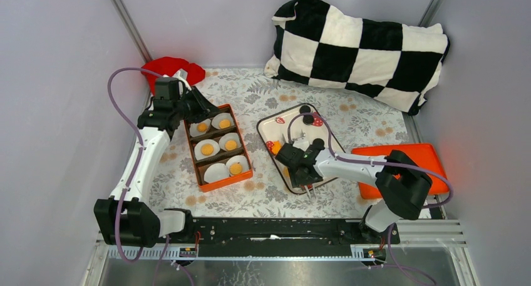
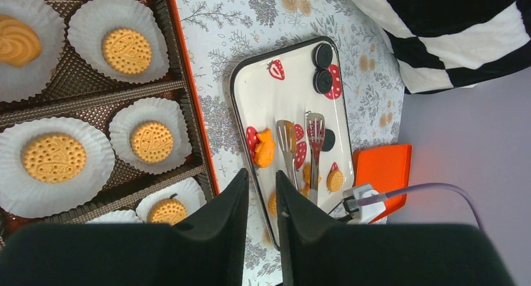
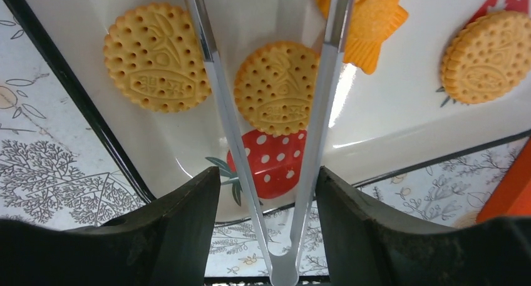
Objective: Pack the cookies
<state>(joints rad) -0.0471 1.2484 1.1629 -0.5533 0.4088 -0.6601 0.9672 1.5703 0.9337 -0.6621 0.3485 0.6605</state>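
Note:
Several round golden cookies (image 3: pixel 156 57) and an orange fish-shaped piece (image 3: pixel 369 23) lie on the white strawberry tray (image 1: pixel 266 132). Two black cookies (image 2: pixel 322 56) sit at its far end. My right gripper (image 3: pixel 268 173) (image 1: pixel 302 167) hangs over the tray's near end and holds metal tongs (image 3: pixel 216 79). Its jaws stand wide and the tongs' arms are sprung apart on either side of one cookie (image 3: pixel 275 89). The orange box (image 1: pixel 247 173) holds white paper cups with cookies (image 2: pixel 53 158) in them. My left gripper (image 2: pixel 262 173) (image 1: pixel 203 104) hovers over the box's far end, narrowly open and empty.
A black-and-white checked cushion (image 1: pixel 357 48) lies at the back right. A red cloth (image 1: pixel 172 67) sits at the back left. An orange lid (image 1: pixel 407 158) lies flat to the right of the tray. A floral cloth covers the table.

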